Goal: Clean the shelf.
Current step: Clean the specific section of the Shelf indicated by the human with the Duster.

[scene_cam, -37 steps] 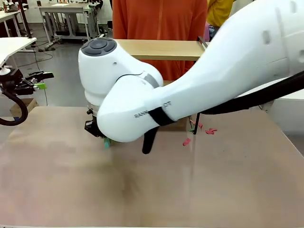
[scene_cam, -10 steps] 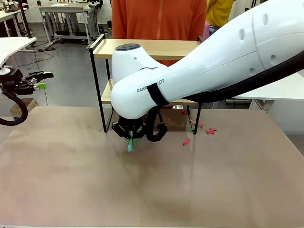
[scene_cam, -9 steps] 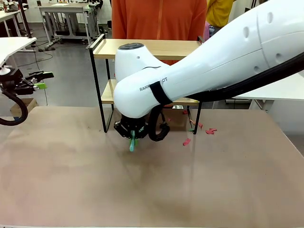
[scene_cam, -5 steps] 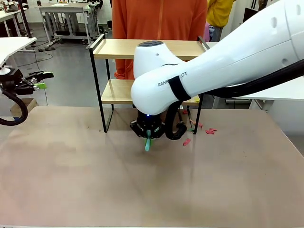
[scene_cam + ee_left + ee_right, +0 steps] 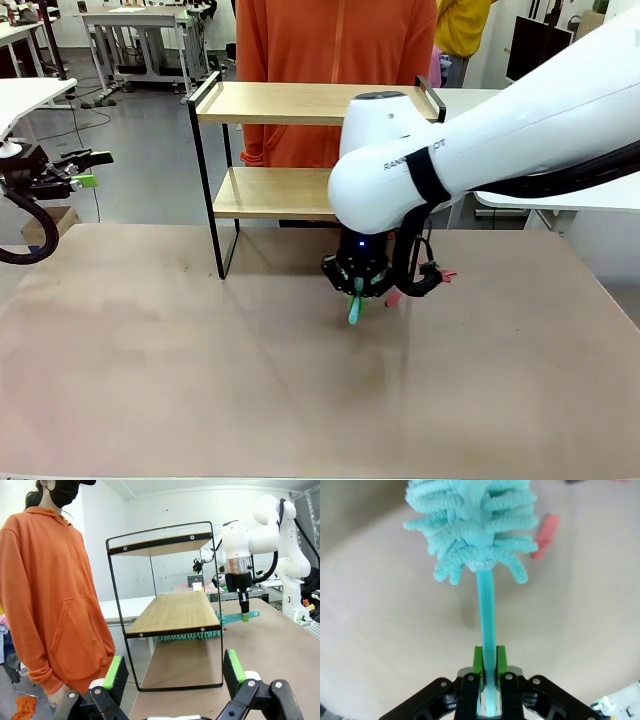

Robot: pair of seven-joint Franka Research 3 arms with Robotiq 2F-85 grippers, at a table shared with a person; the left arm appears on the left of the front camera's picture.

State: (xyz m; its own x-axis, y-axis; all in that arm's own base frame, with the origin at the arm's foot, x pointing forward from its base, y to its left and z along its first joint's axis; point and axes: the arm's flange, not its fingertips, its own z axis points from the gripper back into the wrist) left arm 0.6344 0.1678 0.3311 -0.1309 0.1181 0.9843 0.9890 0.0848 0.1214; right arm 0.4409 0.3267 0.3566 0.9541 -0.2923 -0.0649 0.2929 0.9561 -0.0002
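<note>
The right gripper (image 5: 357, 288), clamped on a teal duster (image 5: 472, 525), hangs low over the table (image 5: 150, 380) before the shelf (image 5: 290, 103) at its far edge; the left gripper (image 5: 172, 672) gapes empty.

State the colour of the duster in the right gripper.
Turquoise duster, head and handle alike; best seen in the right wrist view.

Bright even indoor light, soft shadows, wrist views warped at edges
</note>
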